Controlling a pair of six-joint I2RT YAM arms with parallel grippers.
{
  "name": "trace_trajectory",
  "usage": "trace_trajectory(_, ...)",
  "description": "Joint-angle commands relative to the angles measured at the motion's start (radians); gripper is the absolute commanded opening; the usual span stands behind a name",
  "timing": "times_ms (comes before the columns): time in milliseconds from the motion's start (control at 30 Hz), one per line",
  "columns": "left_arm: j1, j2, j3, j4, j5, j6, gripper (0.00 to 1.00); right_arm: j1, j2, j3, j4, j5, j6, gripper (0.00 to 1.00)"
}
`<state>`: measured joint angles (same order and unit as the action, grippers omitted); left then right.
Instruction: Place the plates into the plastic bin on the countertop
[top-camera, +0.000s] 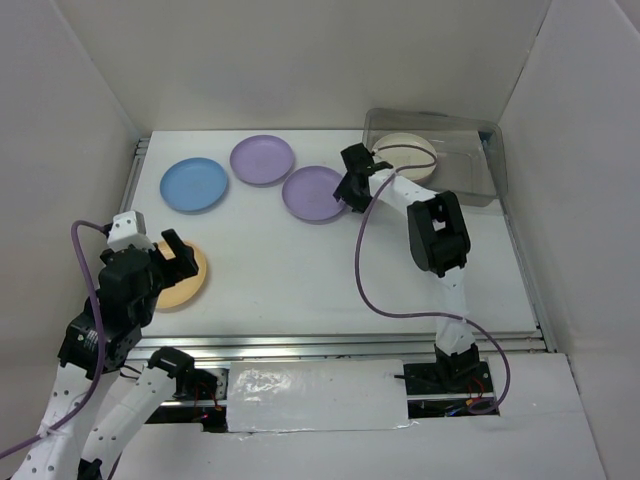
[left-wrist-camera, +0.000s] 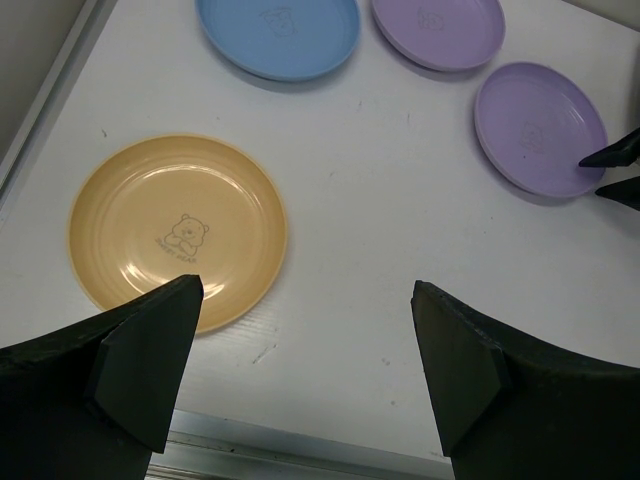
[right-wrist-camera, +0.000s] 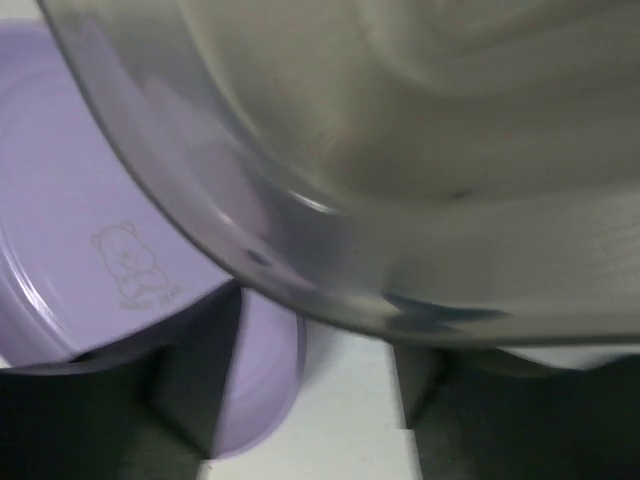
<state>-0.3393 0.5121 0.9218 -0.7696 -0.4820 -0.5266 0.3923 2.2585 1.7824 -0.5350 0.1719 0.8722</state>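
An orange-tan plate (top-camera: 190, 280) (left-wrist-camera: 175, 230) lies at the near left of the white countertop (top-camera: 290, 270). My left gripper (top-camera: 165, 258) (left-wrist-camera: 305, 370) hovers open and empty above it. A blue plate (top-camera: 195, 185) (left-wrist-camera: 280, 35) and two lavender plates (top-camera: 262, 159) (top-camera: 312, 193) lie further back. My right gripper (top-camera: 352, 188) (right-wrist-camera: 320, 400) is open at the right rim of the nearer lavender plate (right-wrist-camera: 80, 200), and the rim lies between its fingers. The plastic bin (top-camera: 470, 165) (right-wrist-camera: 300, 250) holds a cream plate (top-camera: 405, 155). Pink and watermelon plates are not in view.
White walls enclose the countertop at the back and on both sides. A metal rail (top-camera: 330, 345) runs along the front edge. A purple cable (top-camera: 365, 270) loops from the right arm over the table. The bin's corner sits very near the right gripper.
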Motion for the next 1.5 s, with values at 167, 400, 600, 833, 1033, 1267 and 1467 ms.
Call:
trace_trajectory(167,-0.004,-0.021,0.000,0.030,-0.007,0.002,0.99,0.005,-0.020,-0.035,-0.033,-0.025,-0.002,0.04)
trace_trajectory(400,-0.006,-0.017,0.000,0.032,-0.007,0.002,0.99,0.091,-0.339,-0.225,0.029,0.069,-0.038,0.00)
trace_trajectory(600,-0.006,-0.011,0.000,0.032,-0.004,0.004,0.99,-0.078,-0.540,-0.171,0.023,-0.071,-0.105,0.00)
trace_trajectory(833,-0.004,0.002,-0.001,0.038,0.005,0.010,0.99,-0.377,-0.265,0.202,-0.199,-0.141,-0.196,0.00)
trace_trajectory(1033,-0.004,0.009,-0.001,0.036,0.008,0.011,0.99,-0.510,-0.145,0.248,-0.138,-0.256,-0.229,0.00)
trace_trajectory(1267,-0.004,0.020,-0.001,0.041,0.016,0.014,0.99,-0.556,-0.099,0.184,-0.047,-0.305,-0.202,0.00)
trace_trajectory(1467,-0.004,0.016,-0.005,0.043,0.019,0.016,0.99,-0.555,-0.021,0.282,-0.106,-0.322,-0.202,0.12)
